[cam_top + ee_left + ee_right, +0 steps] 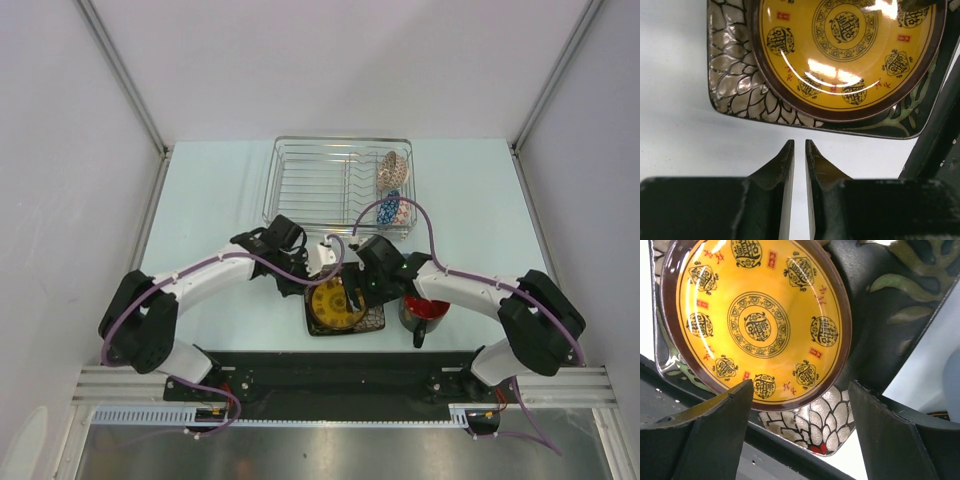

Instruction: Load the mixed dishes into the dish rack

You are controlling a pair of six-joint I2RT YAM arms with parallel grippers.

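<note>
Two bowls point(392, 170) in rack point(310, 180), two plates point(338, 303), one mug point(425, 312).

arms point(215, 270): white links, blk joints | cables point(420, 215): purple | fingers point(715, 435): blk, wedge-shaped

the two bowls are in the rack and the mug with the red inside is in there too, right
No. The pinkish bowl and blue bowl are in the dish rack, but the mug with the red inside stands on the table, beside the square plate; the top view shows it.
</note>
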